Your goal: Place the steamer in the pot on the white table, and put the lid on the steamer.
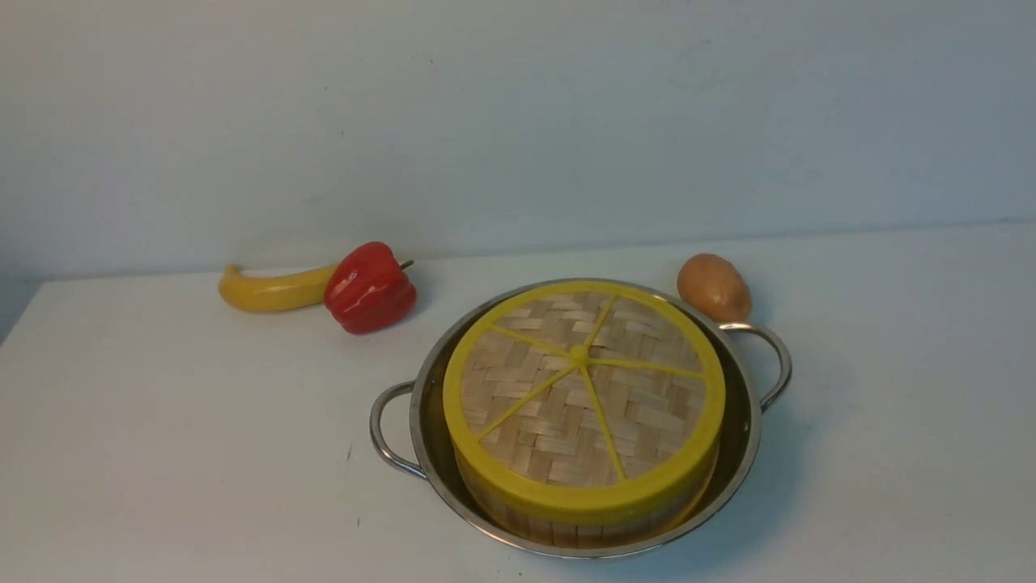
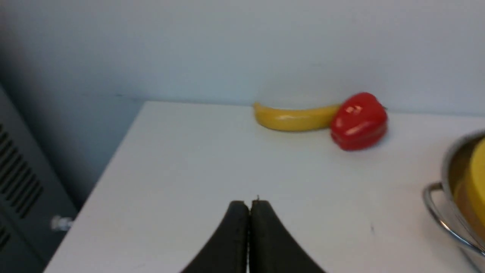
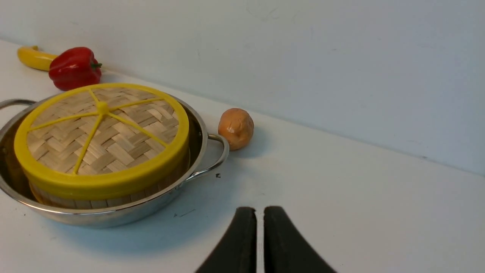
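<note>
Nearest, the left gripper (image 2: pixel 249 206) is closed on nothing; the right gripper (image 3: pixel 259 214) is nearly closed, also holding nothing, both clear of the work. On the plain white table (image 1: pixel 162 453) the shiny steel two-handled pot (image 1: pixel 749 421) holds the slatted bamboo steamer (image 1: pixel 566 526), upright, axis vertical, with the woven yellow-rimmed lid (image 1: pixel 583 389) seated flat on top, knob upward. Task judged complete. Beyond: brown potato (image 1: pixel 713 287), red pepper (image 1: pixel 369 287), yellow banana (image 1: pixel 271 290).
</note>
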`<act>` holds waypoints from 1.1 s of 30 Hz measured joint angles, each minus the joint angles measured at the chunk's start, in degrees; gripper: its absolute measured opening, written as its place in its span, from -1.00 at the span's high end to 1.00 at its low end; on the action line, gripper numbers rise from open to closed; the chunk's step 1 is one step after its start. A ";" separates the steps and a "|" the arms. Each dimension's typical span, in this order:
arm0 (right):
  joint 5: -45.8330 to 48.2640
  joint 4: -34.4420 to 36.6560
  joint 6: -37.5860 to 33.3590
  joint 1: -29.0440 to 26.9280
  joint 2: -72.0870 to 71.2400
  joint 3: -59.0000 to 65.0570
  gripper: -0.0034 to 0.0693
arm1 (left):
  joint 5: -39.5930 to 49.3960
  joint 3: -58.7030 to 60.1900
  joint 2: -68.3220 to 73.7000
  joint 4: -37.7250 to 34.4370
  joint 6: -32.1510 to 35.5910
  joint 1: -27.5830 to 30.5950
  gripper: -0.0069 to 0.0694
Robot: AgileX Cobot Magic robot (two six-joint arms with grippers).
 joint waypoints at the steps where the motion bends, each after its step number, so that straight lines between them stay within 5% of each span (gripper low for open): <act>1: 0.00 0.00 0.00 0.00 0.00 0.00 0.75 | 0.00 0.00 -1.20 -0.12 0.00 1.68 0.82; 7: 0.00 0.00 0.00 0.00 0.00 0.05 0.69 | -0.36 0.00 -8.37 -1.13 0.44 6.98 0.77; 19: 0.00 0.11 0.00 0.00 0.00 0.04 0.58 | -3.43 1.95 -9.29 -2.97 1.73 7.55 0.69; 23: 0.00 0.17 0.18 0.00 0.00 0.04 0.56 | -9.00 7.81 -9.16 -8.50 7.11 7.55 0.68; 27: 0.00 0.17 0.18 0.00 0.00 0.04 0.53 | -18.39 17.56 -9.10 -17.93 20.22 7.55 0.68; 33: 0.00 0.17 0.18 0.00 0.00 0.04 0.48 | -20.48 24.22 -9.07 -22.74 29.72 7.55 0.65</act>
